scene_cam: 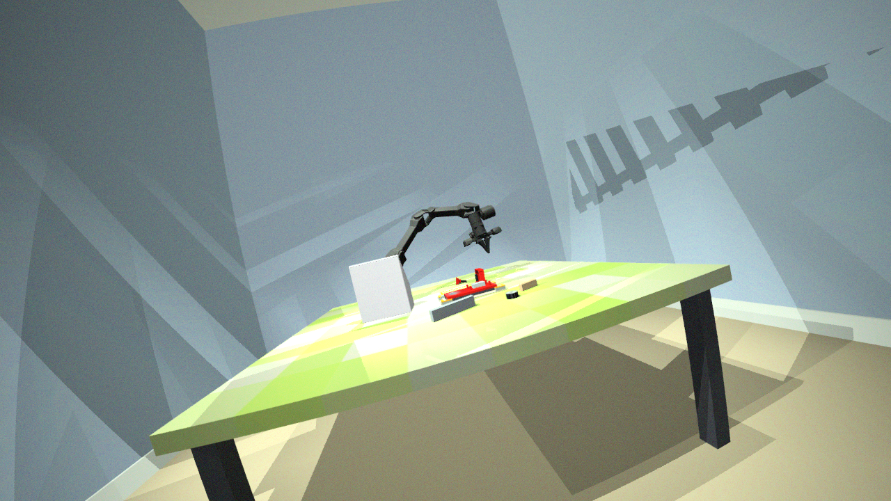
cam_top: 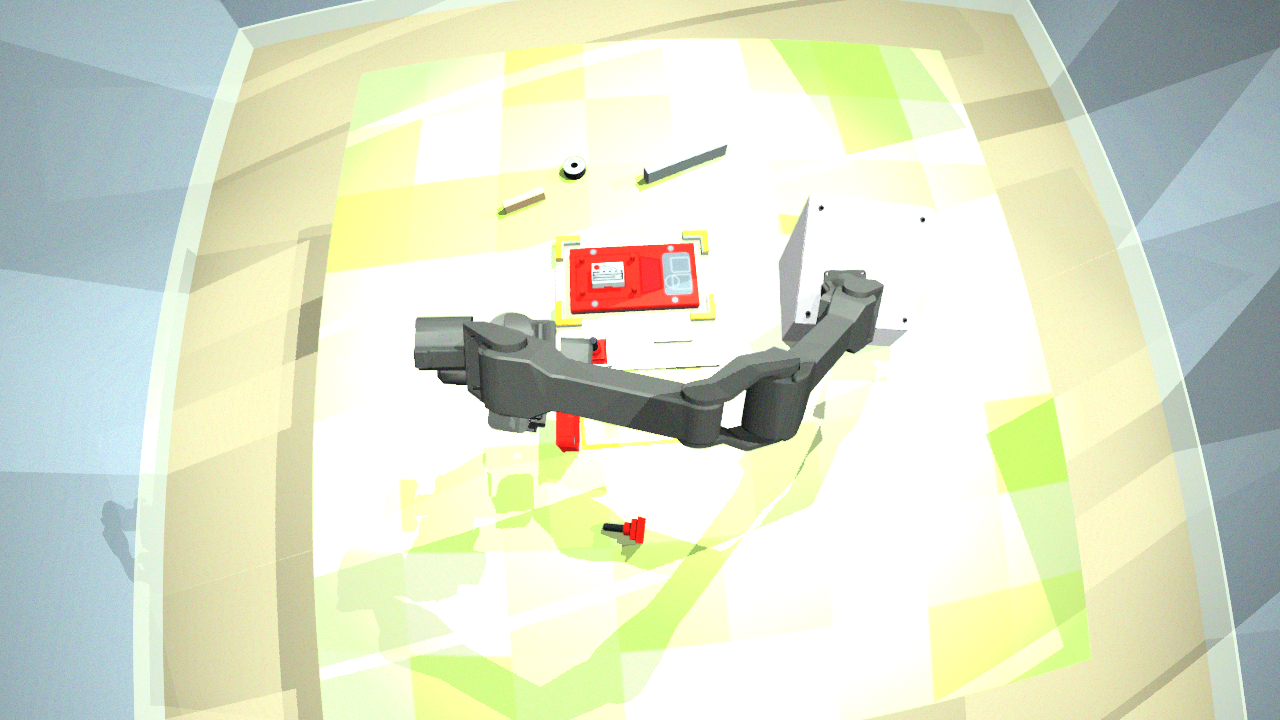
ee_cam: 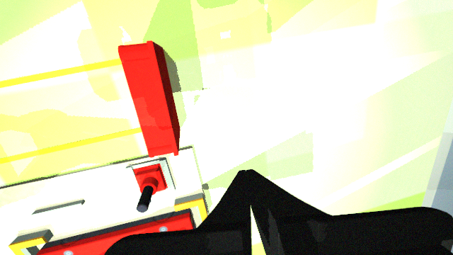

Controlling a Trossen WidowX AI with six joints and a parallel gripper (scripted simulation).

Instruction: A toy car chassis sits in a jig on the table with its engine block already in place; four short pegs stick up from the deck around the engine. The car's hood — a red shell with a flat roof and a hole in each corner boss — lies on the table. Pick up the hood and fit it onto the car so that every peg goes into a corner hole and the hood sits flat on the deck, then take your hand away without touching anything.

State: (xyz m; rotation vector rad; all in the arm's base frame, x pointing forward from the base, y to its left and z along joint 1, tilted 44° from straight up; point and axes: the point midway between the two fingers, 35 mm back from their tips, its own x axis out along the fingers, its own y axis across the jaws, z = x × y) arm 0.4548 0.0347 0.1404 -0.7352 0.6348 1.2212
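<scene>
The red hood (cam_top: 567, 431) (scene_cam: 479, 274) (ee_cam: 148, 103) stands on edge at one end of a yellow outline (ee_cam: 60, 73); the arm partly covers it in the top view. The red chassis (cam_top: 651, 277) (scene_cam: 457, 292) (ee_cam: 106, 238) sits between yellow jig corners (cam_top: 566, 319) (ee_cam: 204, 209). Its grey-white engine block (cam_top: 607, 274) is in place, with short red pegs (cam_top: 633, 290) around it. My gripper (scene_cam: 487, 250) (ee_cam: 245, 176) is shut and empty, pointing down high above the table, apart from the hood and chassis. The arm hides the fingertips in the top view. Corner holes are visible on the chassis.
A red piece with a black stem (cam_top: 598, 351) (ee_cam: 150, 180) stands between chassis and hood. A similar piece (cam_top: 636, 529) lies beyond the hood. Past the chassis lie a grey bar (cam_top: 685, 164) (scene_cam: 452, 309), a wheel (cam_top: 573, 167) (scene_cam: 511, 294) and a tan block (cam_top: 522, 200) (scene_cam: 528, 284). A white box (cam_top: 868, 259) (scene_cam: 380, 289) stands near the arm base.
</scene>
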